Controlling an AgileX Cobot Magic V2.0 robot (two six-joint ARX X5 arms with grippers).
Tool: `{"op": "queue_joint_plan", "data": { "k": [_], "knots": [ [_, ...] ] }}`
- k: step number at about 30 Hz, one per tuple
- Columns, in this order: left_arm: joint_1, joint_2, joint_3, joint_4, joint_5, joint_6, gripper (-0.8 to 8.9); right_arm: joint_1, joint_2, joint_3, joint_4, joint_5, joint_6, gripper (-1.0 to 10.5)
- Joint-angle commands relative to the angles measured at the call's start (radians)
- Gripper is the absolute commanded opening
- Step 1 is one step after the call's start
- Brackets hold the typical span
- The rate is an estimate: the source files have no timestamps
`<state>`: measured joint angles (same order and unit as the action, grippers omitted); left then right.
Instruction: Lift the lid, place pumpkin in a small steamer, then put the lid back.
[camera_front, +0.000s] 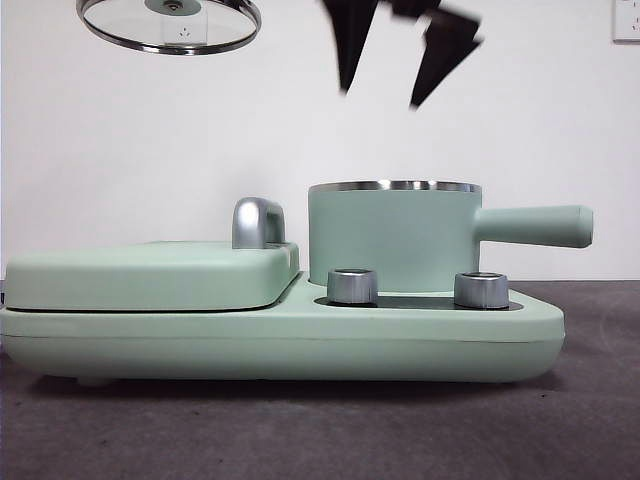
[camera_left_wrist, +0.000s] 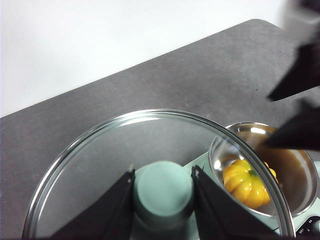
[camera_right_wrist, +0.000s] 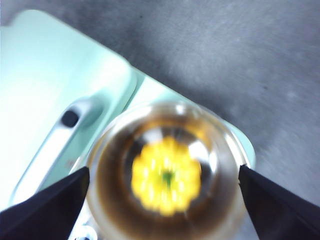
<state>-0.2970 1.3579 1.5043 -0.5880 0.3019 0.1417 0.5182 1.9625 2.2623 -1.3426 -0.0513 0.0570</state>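
**Operator:** My left end effector (camera_left_wrist: 162, 200) is clamped on the mint knob of the lid (camera_front: 170, 25), holding it high at about ten o'clock from the small steamer (camera_front: 393, 238) in the front view. The glass hangs roughly level.

**Supervisor:** And the pumpkin?

**Operator:** The pumpkin (camera_right_wrist: 166, 176) sits inside the pot, stem up; the right wrist view looks straight down on it. My right end effector (camera_front: 395, 85) hovers above the rim with its jaws spread wide and nothing in them.

**Supervisor:** How will the lid handle going back?

**Operator:** I judge it rigid, fairly light, but breakable: glass in a chrome rim. The knob is the only sensible hold, and it is smooth plastic, so I want the grip firm and the lid kept flat. A tilted rim could catch the pot's edge and clatter.

**Supervisor:** Anything in the way?

**Operator:** The right arm is over the pot, at about three o'clock of the lid. I'd say it should clear off first.
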Motion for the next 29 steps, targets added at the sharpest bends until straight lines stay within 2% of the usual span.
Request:
{"op": "queue_joint_plan", "data": {
  "k": [1,6,12,19,24,29],
  "knots": [
    [-0.006,0.0,0.026,0.027,0.005,-0.005,0.57,0.01,-0.162,-0.127,-0.08,0.008,0.011,4.7],
    [-0.027,0.013,0.026,0.028,0.005,-0.009,0.57,0.01,-0.469,-0.437,-0.08,0.038,0.01,4.7],
    [-0.092,0.075,0.026,0.034,0.005,-0.042,0.57,0.01,-0.808,-0.733,-0.075,0.021,0.011,4.7],
    [-0.204,0.172,0.026,0.066,0.005,-0.049,0.57,0.01,-1.221,-1.054,0.145,-0.058,0.035,4.7],
    [-0.281,0.229,0.026,0.148,0.005,-0.04,0.57,0.01,-1.456,-1.202,0.206,-0.12,0.045,4.7],
    [-0.342,0.281,0.026,0.233,0.005,0.018,0.57,0.01,-1.616,-1.271,0.205,-0.133,0.054,4.7]
  ]
}}
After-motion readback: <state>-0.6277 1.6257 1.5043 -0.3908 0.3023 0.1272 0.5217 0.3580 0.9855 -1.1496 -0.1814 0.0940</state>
